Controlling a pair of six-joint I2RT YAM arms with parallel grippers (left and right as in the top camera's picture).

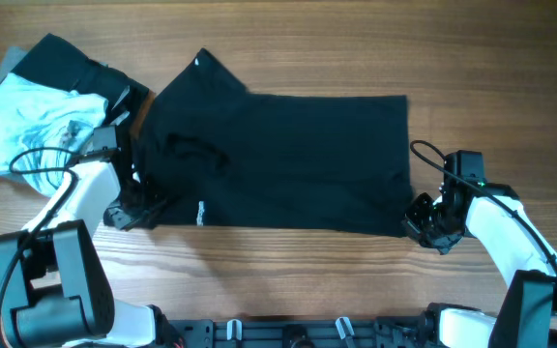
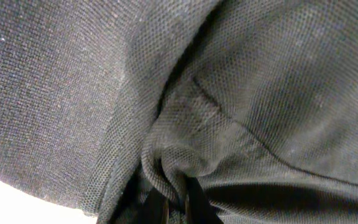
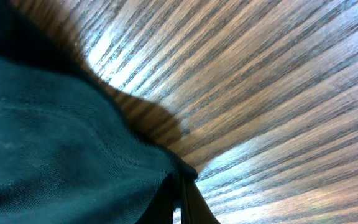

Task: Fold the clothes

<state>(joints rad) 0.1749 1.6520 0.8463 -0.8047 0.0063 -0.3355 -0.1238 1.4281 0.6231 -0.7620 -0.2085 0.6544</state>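
A black polo shirt (image 1: pixel 278 159) lies spread flat across the middle of the wooden table, collar end to the left. My left gripper (image 1: pixel 135 208) is shut on the shirt's near left edge; in the left wrist view a bunched fold of black mesh cloth (image 2: pixel 166 174) is pinched between the fingers (image 2: pixel 176 208). My right gripper (image 1: pixel 422 224) is shut on the shirt's near right corner; in the right wrist view the cloth corner (image 3: pixel 104 162) is clamped between the fingers (image 3: pixel 180 199).
A pile of other clothes, white (image 1: pixel 27 126) and black (image 1: pixel 66 63), lies at the far left of the table. Bare wood (image 1: pixel 288 261) runs along the near edge in front of the shirt.
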